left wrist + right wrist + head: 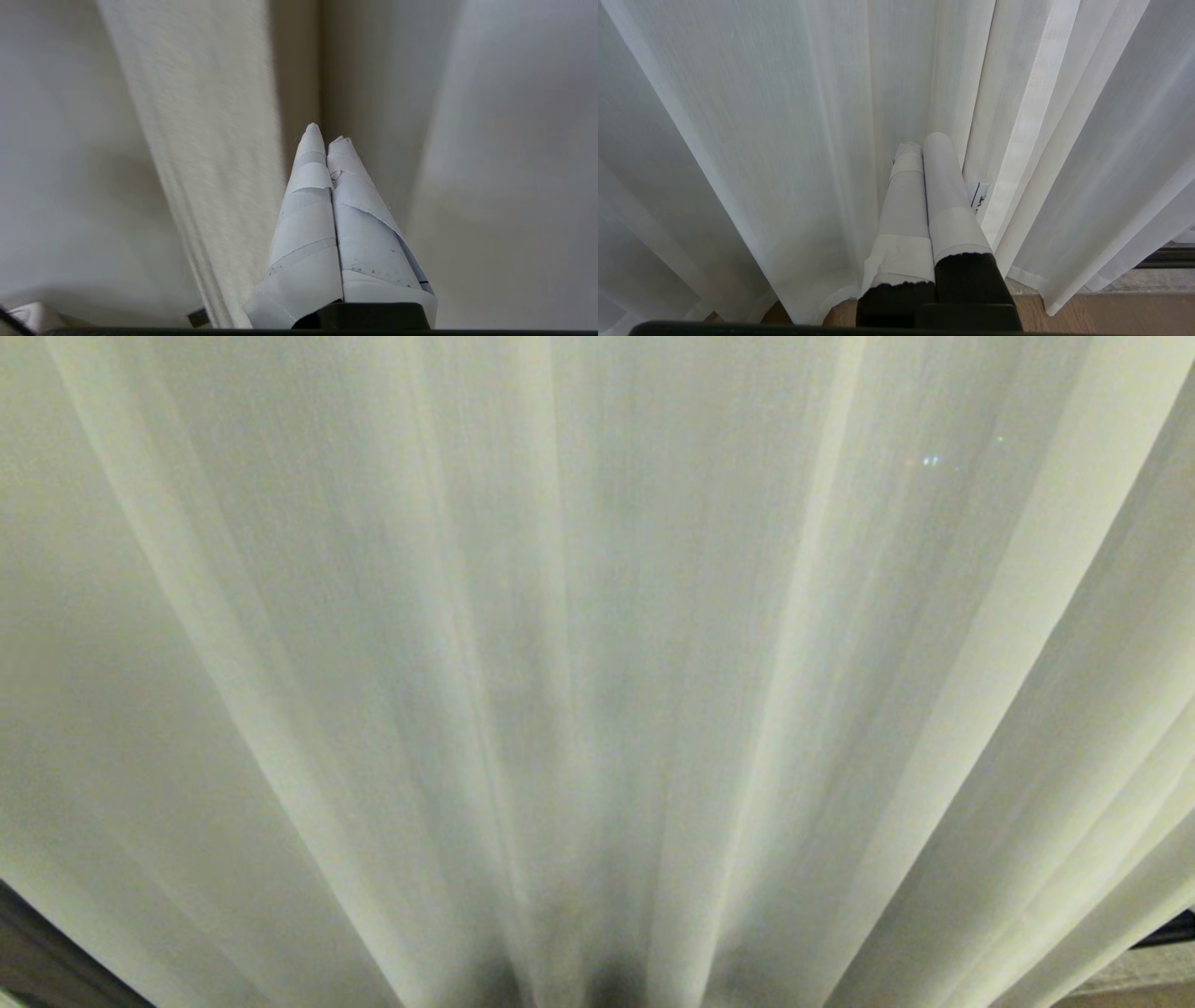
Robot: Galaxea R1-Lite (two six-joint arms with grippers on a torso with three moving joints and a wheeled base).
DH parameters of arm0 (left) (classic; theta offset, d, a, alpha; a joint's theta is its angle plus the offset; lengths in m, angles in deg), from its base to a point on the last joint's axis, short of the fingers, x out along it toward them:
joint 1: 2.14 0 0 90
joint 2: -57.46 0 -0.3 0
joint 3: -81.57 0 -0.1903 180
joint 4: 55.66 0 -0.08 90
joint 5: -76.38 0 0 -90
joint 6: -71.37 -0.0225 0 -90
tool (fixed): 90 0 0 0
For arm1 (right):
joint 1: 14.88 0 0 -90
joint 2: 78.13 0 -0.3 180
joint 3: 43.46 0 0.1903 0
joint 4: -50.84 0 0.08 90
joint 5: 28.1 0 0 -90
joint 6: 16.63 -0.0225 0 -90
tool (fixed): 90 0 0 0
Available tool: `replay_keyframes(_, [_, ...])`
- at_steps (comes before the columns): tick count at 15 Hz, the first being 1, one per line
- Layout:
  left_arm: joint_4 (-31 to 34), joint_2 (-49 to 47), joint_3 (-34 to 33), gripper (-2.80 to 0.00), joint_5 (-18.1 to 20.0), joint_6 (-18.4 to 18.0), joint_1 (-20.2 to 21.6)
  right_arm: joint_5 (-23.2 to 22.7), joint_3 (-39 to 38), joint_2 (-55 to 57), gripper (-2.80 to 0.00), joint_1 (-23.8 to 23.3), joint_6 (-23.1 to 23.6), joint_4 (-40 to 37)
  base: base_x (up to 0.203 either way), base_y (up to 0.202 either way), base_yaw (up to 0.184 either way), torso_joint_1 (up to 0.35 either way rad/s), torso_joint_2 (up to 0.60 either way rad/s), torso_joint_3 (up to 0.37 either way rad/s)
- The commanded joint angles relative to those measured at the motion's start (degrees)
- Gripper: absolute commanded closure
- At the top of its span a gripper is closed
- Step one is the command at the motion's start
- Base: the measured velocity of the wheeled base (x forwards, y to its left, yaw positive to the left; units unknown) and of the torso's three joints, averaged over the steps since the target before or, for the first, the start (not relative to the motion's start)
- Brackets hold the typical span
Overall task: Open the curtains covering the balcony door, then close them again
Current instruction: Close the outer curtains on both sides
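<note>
**Left gripper at the curtain folds, curtains drawn across**

The curtains [597, 644] fill the whole head view in long vertical folds, so they hang drawn over the opening. The balcony door itself cannot be seen behind them; only a dark strip of frame [1172, 929] shows at the lower right corner.

In the left wrist view, the left gripper [324, 133] points into a shadowed crease between a coarser woven fold [205, 140] and a smoother fold [490, 163]. Its two taped fingers [308, 186] are pressed together and no fabric lies between them. The right gripper [924, 142] hangs low, close to the hem of the sheer layer [761, 140] above the wooden floor [1111, 312], and its fingers are also pressed together on nothing.

I judge that the step in hand is to push the fabric sideways with the left arm, not to pinch it. To do it well, the closed fingers should stay deep in the crease, so the fold cannot slip over the tips. The push should be slow and level along the rail direction, taking both layers together. The right arm can stay low and out of the way.
</note>
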Motion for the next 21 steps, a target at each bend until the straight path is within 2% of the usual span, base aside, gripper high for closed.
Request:
replay_keyframes(1, [-0.02,-0.13,0.55,0.0,-0.17,-0.13,1.81,-0.02,-0.01,-0.02,0.0,0.0,0.04,0.02,0.0,0.0,0.0,0.0,0.0,0.0])
replay_keyframes(4, [-0.07,-3.85,4.79,0.0,-0.14,-0.77,4.97,-0.02,-0.01,-0.02,0.0,0.0,0.04,0.02,0.0,0.0,0.0,0.0,0.0,0.0])
replay_keyframes(11, [-0.21,-19.02,20.33,0.0,0.25,-0.81,10.21,-0.02,-0.01,-0.02,0.0,0.0,0.04,0.02,0.0,0.0,0.0,0.0,0.0,0.0])
replay_keyframes(16, [-0.77,-23.31,20.87,0.0,0.61,-0.2,10.9,-0.02,-0.01,-0.02,0.0,0.0,0.04,0.02,0.0,0.0,0.0,0.0,0.0,0.0])
replay_keyframes(21, [-0.77,-22.79,20.71,0.0,-0.05,2.32,11.2,-0.02,-0.01,-0.02,0.0,0.0,0.04,0.02,0.0,0.0,0.0,0.0,0.0,0.0])
